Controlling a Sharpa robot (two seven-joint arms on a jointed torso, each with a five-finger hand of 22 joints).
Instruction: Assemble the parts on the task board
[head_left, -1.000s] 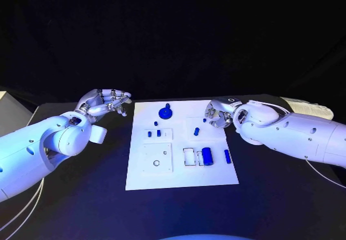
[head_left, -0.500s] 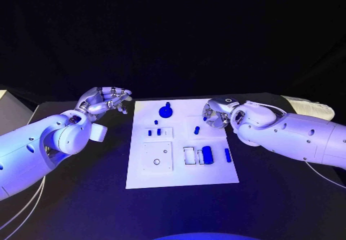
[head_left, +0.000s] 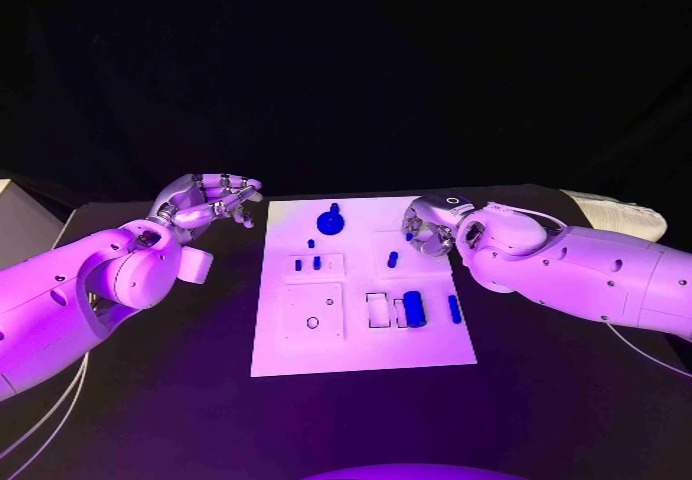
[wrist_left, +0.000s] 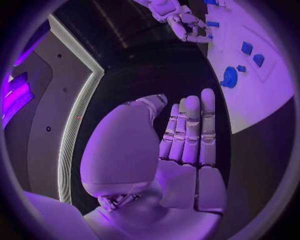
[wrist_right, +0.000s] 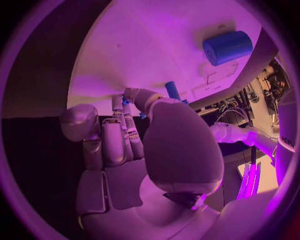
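A black table (head_left: 144, 400) carries a white task board (head_left: 361, 345) at its middle, a rectangular plate running away from the robot.

The left arm enters from the left side and ends in the left hand (head_left: 211, 203), which hovers just beside the board's far left corner, off the plate. In the left wrist view its fingers (wrist_left: 190, 131) lie straight and side by side, with the thumb set slightly apart; it holds nothing.

The right arm enters from the right side, and the right hand (head_left: 430, 228) is over the board's far right part. In the right wrist view its fingers (wrist_right: 119, 132) curl down toward the white surface, with a small blue peg (wrist_right: 173, 91) at the fingertips. Whether the peg is pinched or only touched, I cannot tell.

The blue parts sit on the board. A round knob (head_left: 330, 222) lies near the far edge at the middle. A thick cylinder (head_left: 414, 308) lies nearer the robot, right of centre, with a thin bar (head_left: 454, 310) just beside it toward the right edge. Two short pegs (head_left: 307, 264) stand in a small raised plate left of centre.
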